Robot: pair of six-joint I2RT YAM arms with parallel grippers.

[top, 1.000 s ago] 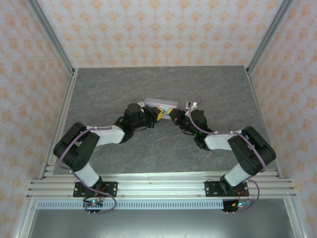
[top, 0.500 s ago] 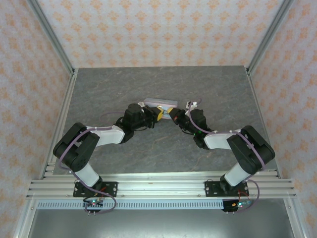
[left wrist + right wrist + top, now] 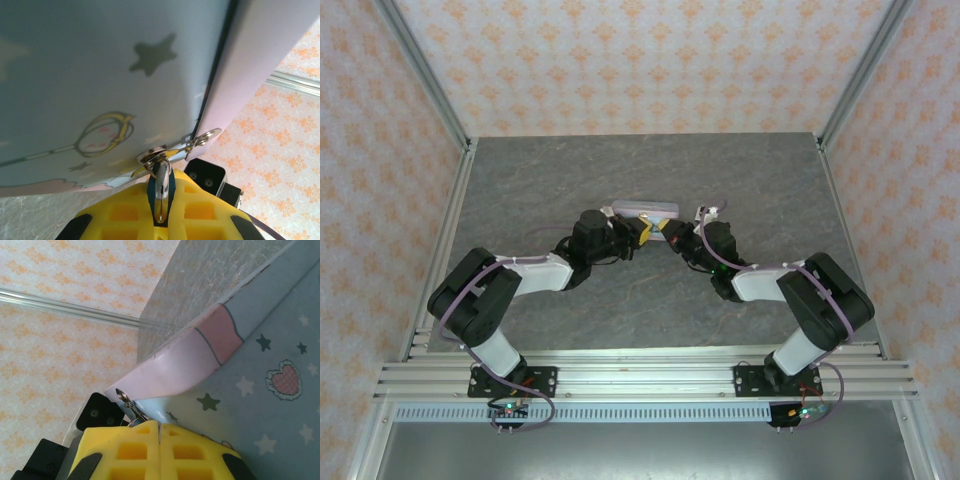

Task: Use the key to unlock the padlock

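Note:
A teal-blue padlock with a shiny metal shackle hangs from the ring of the hasp on a pale blue-and-pink cartoon tin. My left gripper is shut on the padlock's body, its yellow fingers on either side. My right gripper is shut, its fingertips just below the tin's hasp and against the tin. The key is hidden. From above, the left gripper and right gripper meet at the tin's near edge.
The tin stands mid-table on the grey mat. Metal frame posts and patterned walls close in the sides and back. Each wrist view catches the other arm's black camera block, very close by.

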